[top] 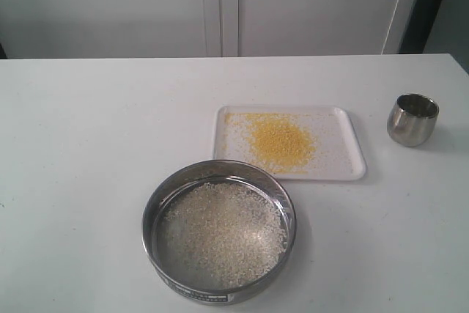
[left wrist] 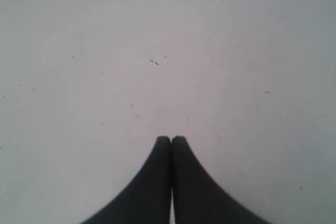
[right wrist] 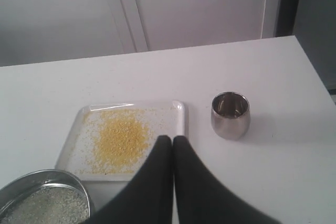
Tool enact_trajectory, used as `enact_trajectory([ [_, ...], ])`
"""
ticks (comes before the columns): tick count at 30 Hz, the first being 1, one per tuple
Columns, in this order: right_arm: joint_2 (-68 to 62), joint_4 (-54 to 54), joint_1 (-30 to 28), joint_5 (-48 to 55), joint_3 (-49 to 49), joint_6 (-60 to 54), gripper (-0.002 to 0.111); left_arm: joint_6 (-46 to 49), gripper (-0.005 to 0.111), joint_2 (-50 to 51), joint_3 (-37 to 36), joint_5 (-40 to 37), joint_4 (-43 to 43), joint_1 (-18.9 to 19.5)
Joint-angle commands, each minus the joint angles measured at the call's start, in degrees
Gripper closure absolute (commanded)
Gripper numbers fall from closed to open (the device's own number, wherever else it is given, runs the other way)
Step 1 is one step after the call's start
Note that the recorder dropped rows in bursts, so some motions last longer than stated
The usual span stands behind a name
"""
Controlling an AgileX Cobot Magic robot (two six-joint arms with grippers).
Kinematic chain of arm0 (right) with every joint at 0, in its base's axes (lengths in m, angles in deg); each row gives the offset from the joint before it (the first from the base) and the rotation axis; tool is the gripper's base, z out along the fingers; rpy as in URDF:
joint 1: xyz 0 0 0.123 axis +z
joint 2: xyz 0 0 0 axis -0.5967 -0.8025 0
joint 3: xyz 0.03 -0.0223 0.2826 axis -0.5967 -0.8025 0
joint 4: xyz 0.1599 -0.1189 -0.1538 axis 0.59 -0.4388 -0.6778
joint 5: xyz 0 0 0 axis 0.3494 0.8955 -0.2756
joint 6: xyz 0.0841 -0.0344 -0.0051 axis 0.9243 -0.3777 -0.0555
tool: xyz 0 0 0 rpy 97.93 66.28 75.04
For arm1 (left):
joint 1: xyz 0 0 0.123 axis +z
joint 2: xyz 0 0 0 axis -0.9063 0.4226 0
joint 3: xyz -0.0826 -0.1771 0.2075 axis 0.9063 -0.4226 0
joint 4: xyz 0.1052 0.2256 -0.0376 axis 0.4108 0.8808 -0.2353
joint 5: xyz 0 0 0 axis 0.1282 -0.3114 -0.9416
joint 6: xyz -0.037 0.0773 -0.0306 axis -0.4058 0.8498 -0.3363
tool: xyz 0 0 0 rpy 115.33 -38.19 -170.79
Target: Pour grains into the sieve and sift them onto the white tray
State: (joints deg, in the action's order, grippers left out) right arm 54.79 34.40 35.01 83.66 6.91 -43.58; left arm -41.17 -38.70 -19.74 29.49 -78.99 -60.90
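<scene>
Exterior view: the sieve [top: 253, 292] sits at the middle of the table's [top: 80, 181] near edge, with whitish grains [top: 223, 234] spread over its mesh. The white tray [top: 341, 148] lies just behind it toward the far edge and carries a heap of yellow grains [top: 280, 141]. Whether the two touch cannot be told. A steel cup [top: 412, 119] stands upright near the right edge.

Left wrist view: the left pincer [left wrist: 171, 139] is pressed together, empty, over bare table.

Right wrist view: the right pincer [right wrist: 172, 138] is pressed together, empty, with tray, cup and part of the sieve beyond it.

Steel sieve [top: 219, 236] holding white grains [top: 223, 234], yellow grains [top: 281, 141] on white tray [top: 344, 159]
</scene>
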Motion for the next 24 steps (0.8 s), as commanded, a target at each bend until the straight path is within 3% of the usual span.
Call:
enact_trajectory([
  [1,4.2,-2.2,1.9,-2.1,-1.3,0.1,0.108,0.0,0.107,-0.2,-0.6,-0.1,-0.4,0.1],
  [24,23.0,-2.1,2.3,-2.5,-6.8,0.1,0.108,0.0,0.107,-0.2,-0.6,-0.1,-0.4,0.1],
])
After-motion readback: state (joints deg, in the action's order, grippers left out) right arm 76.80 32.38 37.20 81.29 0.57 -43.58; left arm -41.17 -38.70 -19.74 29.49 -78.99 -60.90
